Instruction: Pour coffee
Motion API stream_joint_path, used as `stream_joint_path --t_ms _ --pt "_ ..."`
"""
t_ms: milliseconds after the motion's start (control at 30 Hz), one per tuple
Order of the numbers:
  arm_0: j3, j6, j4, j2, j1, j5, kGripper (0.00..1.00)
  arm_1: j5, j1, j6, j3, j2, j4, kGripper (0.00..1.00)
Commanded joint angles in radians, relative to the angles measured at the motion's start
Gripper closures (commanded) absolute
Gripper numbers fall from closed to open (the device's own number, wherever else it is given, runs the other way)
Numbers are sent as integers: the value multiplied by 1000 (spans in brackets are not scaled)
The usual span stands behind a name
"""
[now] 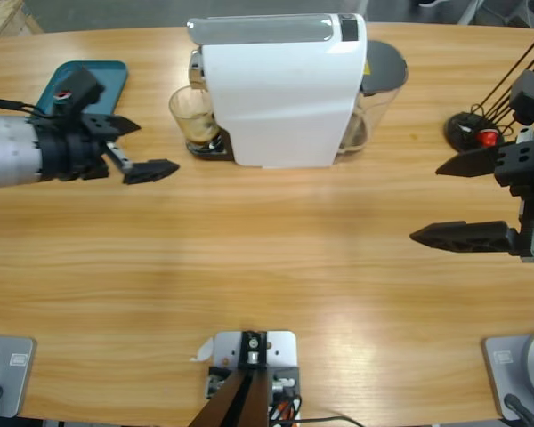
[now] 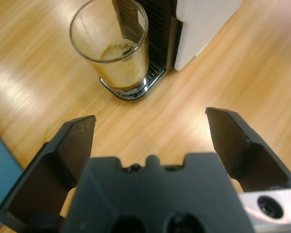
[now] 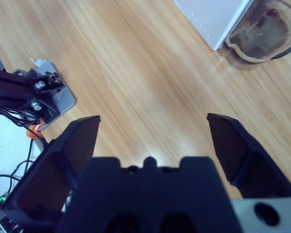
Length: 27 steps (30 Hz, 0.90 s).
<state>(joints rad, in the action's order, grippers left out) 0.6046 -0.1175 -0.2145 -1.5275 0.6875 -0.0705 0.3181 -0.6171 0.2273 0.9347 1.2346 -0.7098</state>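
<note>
A clear glass tumbler point(image 2: 110, 46) part-full of coffee point(image 2: 117, 53) stands under the white coffee machine point(image 1: 280, 89) near the counter's point(image 1: 267, 276) far edge. It looks smooth, breakable and easily spilled, so it is best gripped level around its lower wall. The left gripper point(image 2: 150, 131) and right gripper point(image 3: 153, 131) both gape wide, holding nothing.

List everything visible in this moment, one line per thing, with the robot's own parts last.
coffee machine: one, white with black front, back middle of the table.
glass: one, clear, on the machine's drip tray under the spout.
coffee: one small amount, brown, inside the glass.
tray: one, teal, back left.
table: one, light wood.
black and red object: one, back right, unclear what.
left gripper: one, black, jaws open, left of the glass.
right gripper: one, black, jaws open, right side.
</note>
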Motion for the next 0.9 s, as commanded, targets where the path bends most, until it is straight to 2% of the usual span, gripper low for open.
stream_joint_path --t_ms 33,133,300,533,900 --pt "-39 44 -170 -156 -19 58 9 -10 -10 -13 -28 -4 1 0" --pt "-43 45 -213 -177 -38 111 9 -10 -12 -13 -28 -9 1 0" --pt "-43 44 -299 -219 -65 113 9 -10 -12 -13 -28 -9 1 0" --pt "-60 38 -417 -278 -66 40 9 -10 -13 -14 -28 -1 3 0" --pt "-77 8 -482 -341 -66 14 7 -10 -13 -14 -27 9 3 0"
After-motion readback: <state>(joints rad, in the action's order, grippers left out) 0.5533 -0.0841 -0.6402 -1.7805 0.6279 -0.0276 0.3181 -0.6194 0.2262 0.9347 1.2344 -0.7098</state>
